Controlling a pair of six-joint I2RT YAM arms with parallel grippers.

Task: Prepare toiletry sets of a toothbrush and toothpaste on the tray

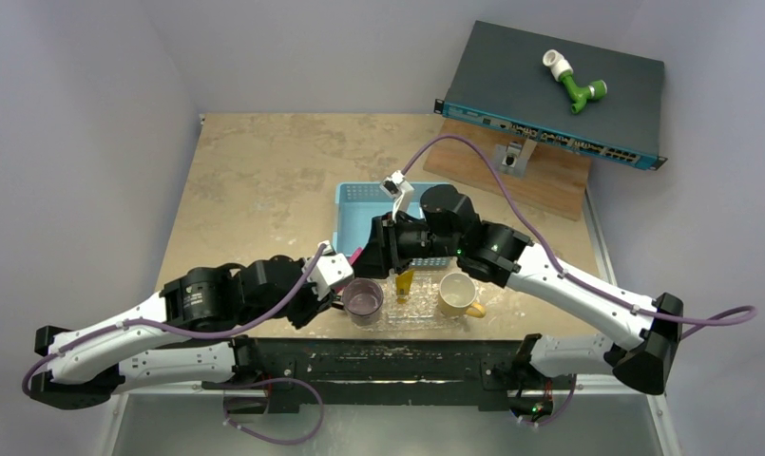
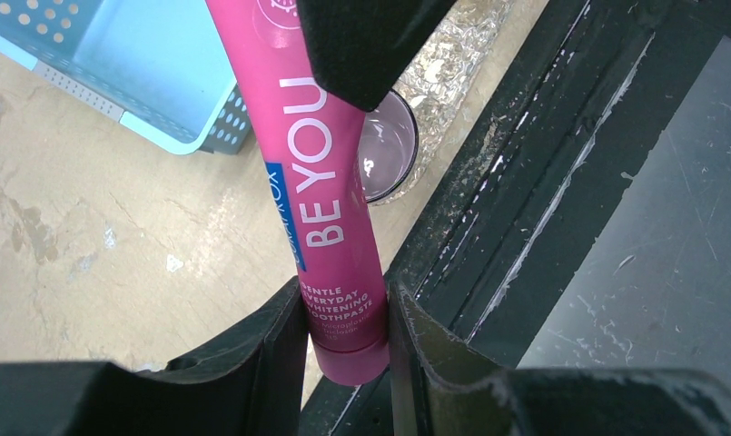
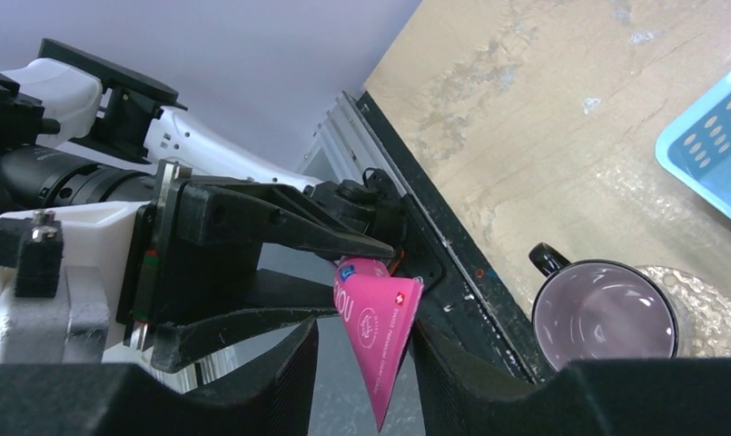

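Fingers of the left gripper (image 2: pixel 346 304) clamp the cap end of one pink toothpaste tube (image 2: pixel 321 182) printed "BE YOU" and "WHITENING TOOTHPASTE", held at 11 o'clock of the purple mug (image 1: pixel 364 299). The right gripper (image 3: pixel 366 331) has its fingers apart, astride the tube's crimped end. A second, yellow-orange tube (image 1: pixel 404 282) sits on the tray (image 1: pixel 418 320) between that mug and one yellow mug (image 1: pixel 457 293), at 6 o'clock from the single blue basket (image 1: pixel 359 214).

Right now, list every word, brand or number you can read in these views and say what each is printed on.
"BE YOU": large white letters on the pink toothpaste tube.
"ENTLE EVERYDAY WHITENING TOOTHPASTE": small white lines below that, first letter hidden.
"PROX": end of a brand word on the tube's blue strip.
Tube's finest print: too blurred to read.
Network switch labels: too small to read.
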